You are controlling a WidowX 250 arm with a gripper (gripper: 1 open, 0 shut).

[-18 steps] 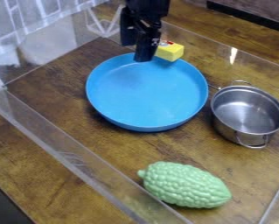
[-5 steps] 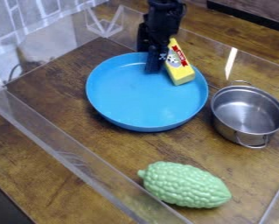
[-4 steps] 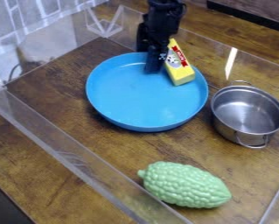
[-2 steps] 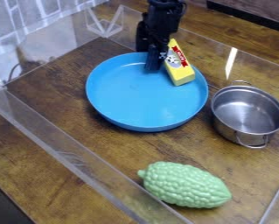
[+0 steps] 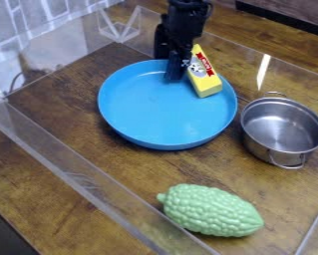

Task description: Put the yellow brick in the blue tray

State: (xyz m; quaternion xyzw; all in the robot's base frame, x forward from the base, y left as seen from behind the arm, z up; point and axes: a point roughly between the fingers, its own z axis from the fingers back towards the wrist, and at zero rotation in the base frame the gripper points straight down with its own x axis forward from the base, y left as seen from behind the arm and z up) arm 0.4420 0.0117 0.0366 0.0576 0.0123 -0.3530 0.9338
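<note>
Camera view: gripper (image 5: 176,66) hangs with fingers spread, gripping nothing, beside the yellow brick (image 5: 204,76), which lies tilted on the blue tray (image 5: 146,122) rim. Release looks done; next, lift clear.

A steel pot (image 5: 282,129) is seen upright at the right on a wooden table (image 5: 68,174). A bumpy green gourd toy (image 5: 212,210) is laid near the front edge.
</note>
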